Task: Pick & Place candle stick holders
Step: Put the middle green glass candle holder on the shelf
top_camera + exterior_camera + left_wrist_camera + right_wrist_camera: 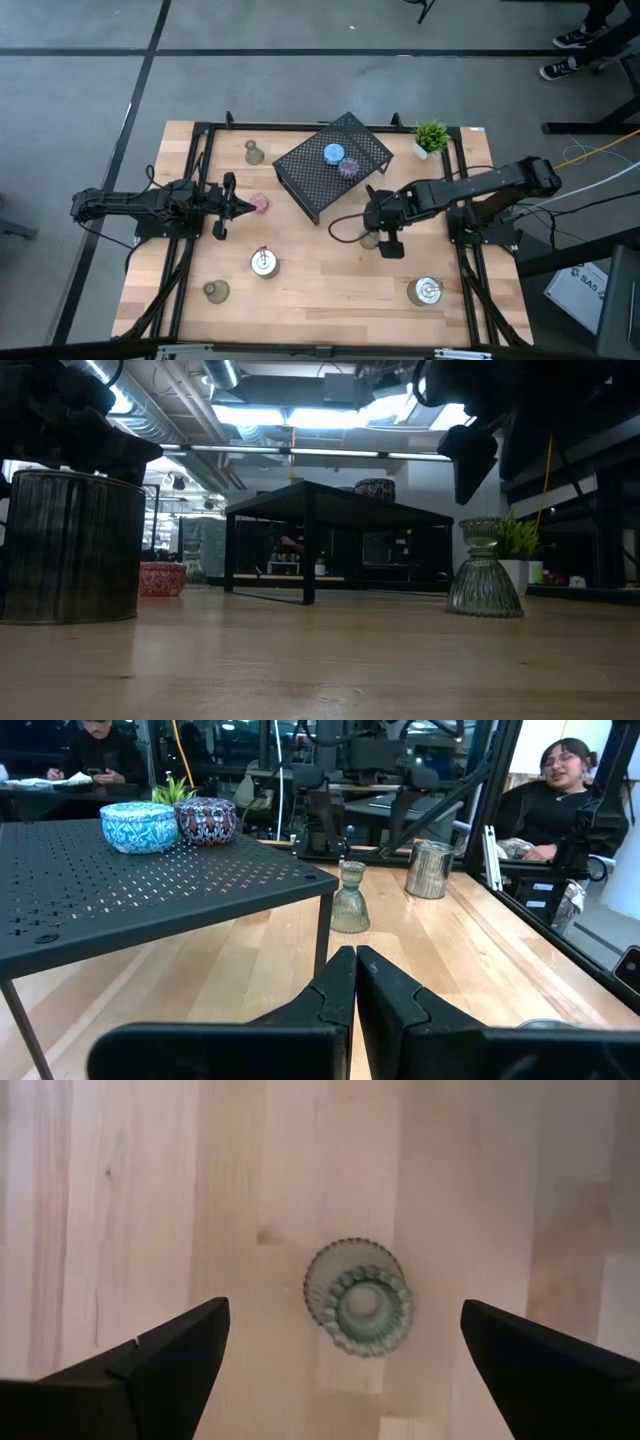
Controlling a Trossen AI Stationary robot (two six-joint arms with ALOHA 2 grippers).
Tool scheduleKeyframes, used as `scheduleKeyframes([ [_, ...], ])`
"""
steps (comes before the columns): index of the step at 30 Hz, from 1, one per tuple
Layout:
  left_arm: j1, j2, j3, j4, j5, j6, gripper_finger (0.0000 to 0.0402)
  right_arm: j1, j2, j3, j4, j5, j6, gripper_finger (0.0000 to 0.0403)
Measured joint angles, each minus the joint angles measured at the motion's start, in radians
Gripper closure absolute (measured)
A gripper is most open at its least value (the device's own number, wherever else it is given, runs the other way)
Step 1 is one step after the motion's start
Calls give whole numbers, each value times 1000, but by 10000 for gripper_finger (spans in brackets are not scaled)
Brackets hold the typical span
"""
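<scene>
Right gripper (340, 1345): I hold it spread wide above the green glass holder (358, 1298), which stands on the table (330, 275) near the rack (305, 175)
Left gripper (355, 982): pressed together, empty
Risk: off-centre descent tips the holder

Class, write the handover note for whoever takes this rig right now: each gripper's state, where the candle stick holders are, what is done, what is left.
Right gripper: open, pointing down over the green glass holder on the table in front of the rack; not gripped yet.
Left gripper: shut, empty, beside the pink holder.
Done: blue holder and purple holder stand on the black rack.
Left on the table: the pink one, two silver ones, green ones at the back left and front left.
</scene>
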Motion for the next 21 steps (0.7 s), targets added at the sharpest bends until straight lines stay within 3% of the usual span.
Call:
scheduleKeyframes([
  [21,0,0,0,0,0,0,393,-9,0,-157,205,35,-40,4],
])
